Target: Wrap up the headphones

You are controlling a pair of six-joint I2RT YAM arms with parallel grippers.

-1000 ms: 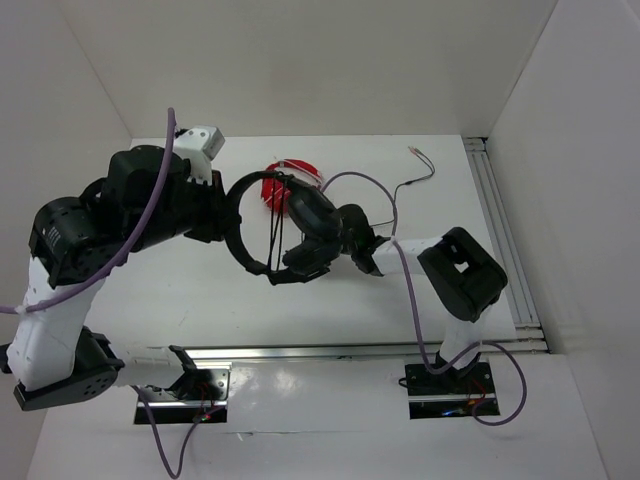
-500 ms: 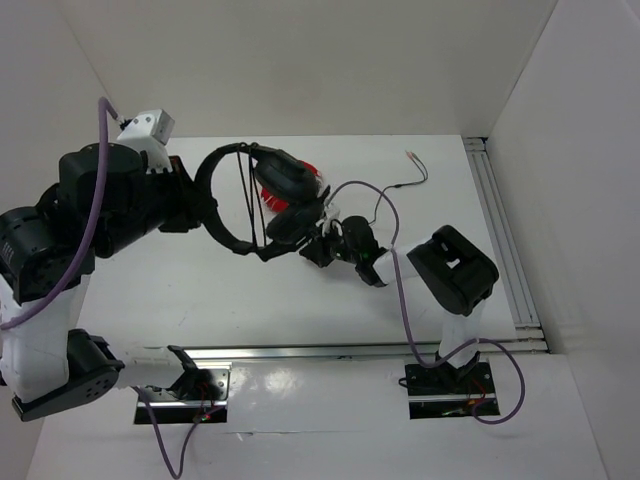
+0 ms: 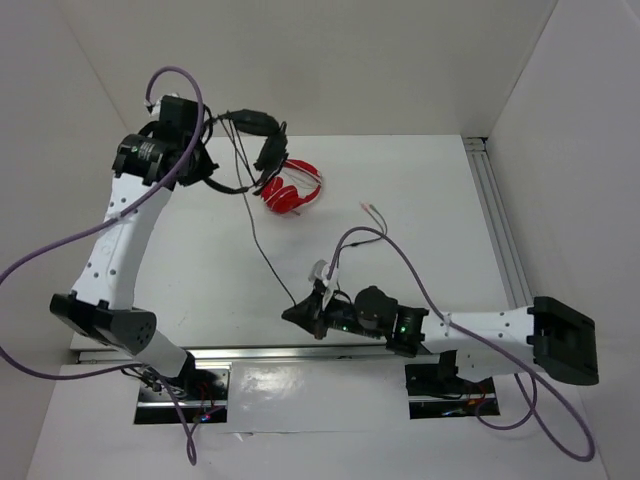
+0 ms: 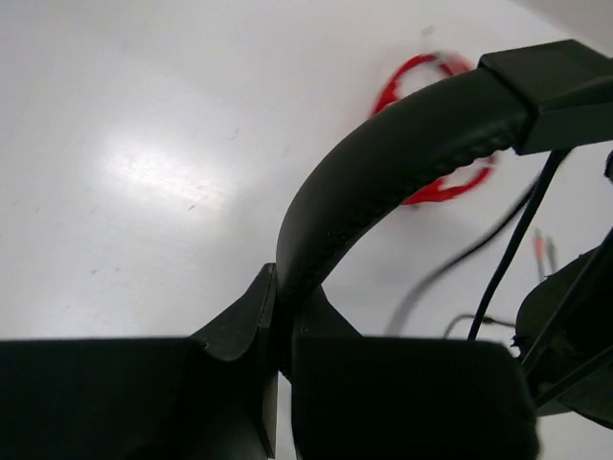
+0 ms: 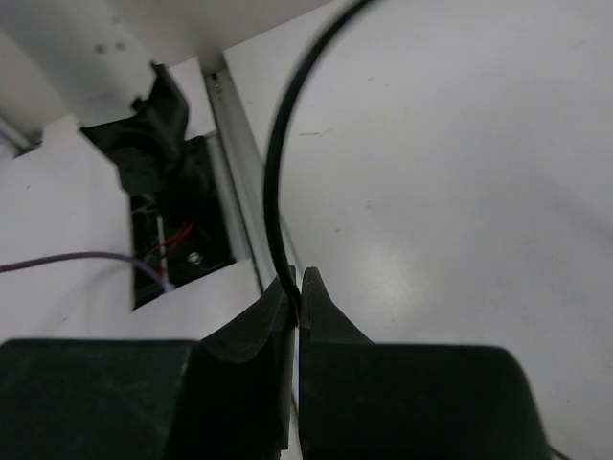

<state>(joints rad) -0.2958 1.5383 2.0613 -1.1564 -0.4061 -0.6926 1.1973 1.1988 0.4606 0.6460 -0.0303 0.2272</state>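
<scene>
The black headphones point(image 3: 250, 135) hang in the air at the far left, above the table. My left gripper point(image 3: 192, 160) is shut on their headband point(image 4: 402, 158), which runs up from between the fingers in the left wrist view. The thin dark cable point(image 3: 262, 250) runs taut from the headphones down to my right gripper point(image 3: 296, 312), low near the table's front edge. In the right wrist view that gripper point(image 5: 298, 287) is shut on the cable point(image 5: 278, 163).
Red headphones point(image 3: 290, 190) lie on the table under the black ones, also in the left wrist view point(image 4: 431, 125). The cable's plug end point(image 3: 372, 212) lies mid-table. An aluminium rail point(image 3: 300, 350) runs along the front edge, another rail point(image 3: 495, 220) on the right.
My left arm has brought the headphones down and back to the far left. My right gripper has slid along the cable toward the front edge, pulling it taut. The red headphones are uncovered.
</scene>
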